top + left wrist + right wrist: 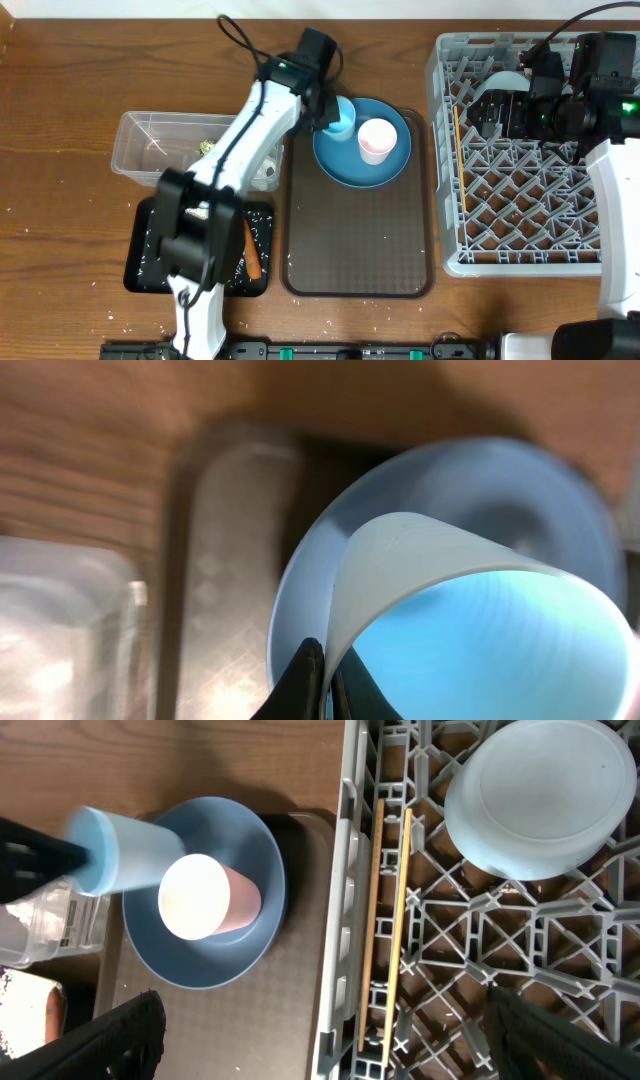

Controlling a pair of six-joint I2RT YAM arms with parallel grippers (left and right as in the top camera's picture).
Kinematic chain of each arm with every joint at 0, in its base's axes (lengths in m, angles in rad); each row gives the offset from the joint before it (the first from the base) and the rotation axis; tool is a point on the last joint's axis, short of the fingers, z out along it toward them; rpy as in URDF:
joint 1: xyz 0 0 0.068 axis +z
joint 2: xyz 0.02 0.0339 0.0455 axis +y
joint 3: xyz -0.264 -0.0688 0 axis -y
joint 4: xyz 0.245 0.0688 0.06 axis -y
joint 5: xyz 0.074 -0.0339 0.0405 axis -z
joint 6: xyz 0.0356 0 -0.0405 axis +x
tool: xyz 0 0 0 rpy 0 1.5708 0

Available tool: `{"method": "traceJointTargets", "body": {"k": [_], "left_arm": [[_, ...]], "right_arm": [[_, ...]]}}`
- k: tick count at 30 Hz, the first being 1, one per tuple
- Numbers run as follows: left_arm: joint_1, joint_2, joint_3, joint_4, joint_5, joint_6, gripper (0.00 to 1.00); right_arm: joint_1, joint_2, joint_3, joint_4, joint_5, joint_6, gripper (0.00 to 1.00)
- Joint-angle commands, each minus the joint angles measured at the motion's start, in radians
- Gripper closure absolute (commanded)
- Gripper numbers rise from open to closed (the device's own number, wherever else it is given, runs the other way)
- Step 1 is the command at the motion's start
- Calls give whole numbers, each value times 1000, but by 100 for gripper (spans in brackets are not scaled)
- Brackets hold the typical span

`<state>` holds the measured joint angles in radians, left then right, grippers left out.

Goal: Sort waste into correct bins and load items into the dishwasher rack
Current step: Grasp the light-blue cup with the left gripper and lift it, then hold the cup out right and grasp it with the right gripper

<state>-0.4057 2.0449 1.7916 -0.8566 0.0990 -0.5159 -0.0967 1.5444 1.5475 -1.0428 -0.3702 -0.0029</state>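
My left gripper [333, 113] is shut on the rim of the light blue cup [345, 119], one finger inside and one outside [305, 685]. The cup [470, 630] is at the left edge of the dark blue plate [365, 170], next to the pale pink cup [376, 140]. My right gripper [335, 1040] hangs open over the left edge of the grey dishwasher rack [520, 210]. In the rack lie the pale blue bowl [540, 795] and two chopsticks [385, 920].
The plate rests on a brown serving tray [358, 240]. Left of it are the clear tub [150, 150] holding a green-yellow wrapper [207, 147], and the black tray [150, 262] with a carrot [253, 258] and scattered rice grains.
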Motion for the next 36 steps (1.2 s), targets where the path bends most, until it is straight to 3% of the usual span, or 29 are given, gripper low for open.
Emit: {"method": "traceJointTargets", "body": {"k": [1,6,9,12,16,22,31,33,36], "left_arm": [[18,-162,41,-5,-73,11,94],[38,-344,41,-84,-20,32,94],[32,-443,40,-98,31,229,94],[10,-527,40,-131,32,349,94],[-6,-596,40,-170,50,339,94],[23,-605,39,-272,224,341,94],[164,-499,38,-340,680,435,94],[200,-459,38,-367,813,473,94],[235,-394,37,-427,986,566,94]], "right_arm": [[12,3,1,0,-11,13,1],[11,3,1,0,-11,13,1],[11,3,1,0,-11,13,1],[11,3,1,0,-11,13,1],[11,3,1,0,-11,14,1],[12,3,1,0,-15,14,1],[12,2,1,-113,-132,146,1],[10,2,1,-142,-187,68,1],[10,2,1,-205,-433,-168,1]]}}
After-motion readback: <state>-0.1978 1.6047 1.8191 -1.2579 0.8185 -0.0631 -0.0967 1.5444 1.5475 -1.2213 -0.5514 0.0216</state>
